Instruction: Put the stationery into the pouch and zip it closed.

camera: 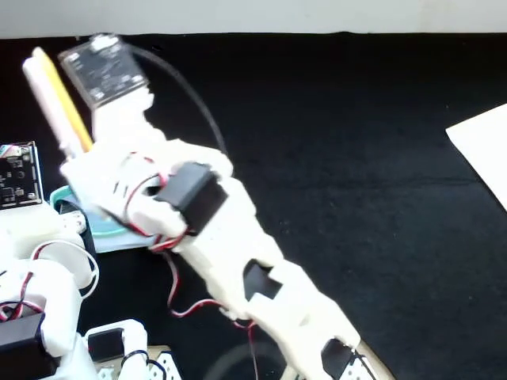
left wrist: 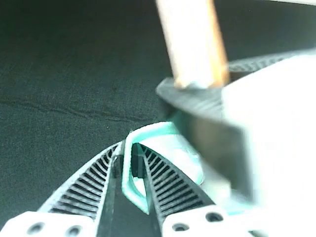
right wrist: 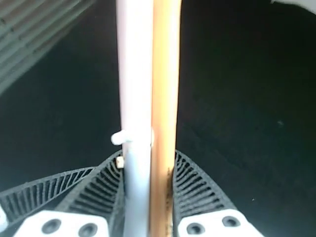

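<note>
A white pen (camera: pixel 43 91) and a yellow pencil (camera: pixel 70 103) stick up together from my right gripper (camera: pixel 79 152), which is shut on both at the table's left. The right wrist view shows the pen (right wrist: pixel 134 74) and pencil (right wrist: pixel 165 74) side by side, clamped in the right gripper (right wrist: pixel 148 168). Just below lies the teal pouch (camera: pixel 115 231), mostly hidden under the right arm. My left gripper (left wrist: pixel 132 165) is shut on the pouch's teal edge (left wrist: pixel 165 136). The pencil (left wrist: pixel 192 39) and the right gripper's body rise just behind the pouch.
A black cloth (camera: pixel 341 142) covers the table. A white sheet of paper (camera: pixel 485 150) lies at the right edge. The right arm (camera: pixel 238 261) stretches diagonally from the bottom right toward the pouch, with a black cable (camera: pixel 198 99) arching behind it.
</note>
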`<move>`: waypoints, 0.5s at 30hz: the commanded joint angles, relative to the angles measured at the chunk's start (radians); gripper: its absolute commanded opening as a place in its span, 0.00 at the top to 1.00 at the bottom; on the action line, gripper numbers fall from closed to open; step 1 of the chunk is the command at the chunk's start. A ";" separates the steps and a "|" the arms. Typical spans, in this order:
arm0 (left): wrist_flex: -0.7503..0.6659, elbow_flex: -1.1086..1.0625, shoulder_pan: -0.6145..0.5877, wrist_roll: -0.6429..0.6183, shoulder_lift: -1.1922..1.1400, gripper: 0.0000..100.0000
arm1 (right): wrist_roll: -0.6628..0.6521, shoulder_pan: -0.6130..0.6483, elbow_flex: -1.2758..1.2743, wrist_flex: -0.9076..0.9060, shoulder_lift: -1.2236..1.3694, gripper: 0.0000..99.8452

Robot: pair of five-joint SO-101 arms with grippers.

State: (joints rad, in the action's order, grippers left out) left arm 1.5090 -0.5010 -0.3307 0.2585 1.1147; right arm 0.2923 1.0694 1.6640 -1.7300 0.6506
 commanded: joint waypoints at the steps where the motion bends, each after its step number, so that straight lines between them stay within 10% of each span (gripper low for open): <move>1: 0.009 -0.035 0.015 0.003 -0.012 0.99 | 0.003 0.008 0.105 0.019 -0.012 0.99; 15: 0.017 -0.035 0.015 0.003 -0.012 0.99 | 0.008 0.038 -0.335 -0.031 -0.366 0.99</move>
State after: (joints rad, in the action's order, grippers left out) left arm 1.5090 -0.5010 -0.3307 0.2585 1.1147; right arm 0.2923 1.1032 1.3771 -1.7561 0.3560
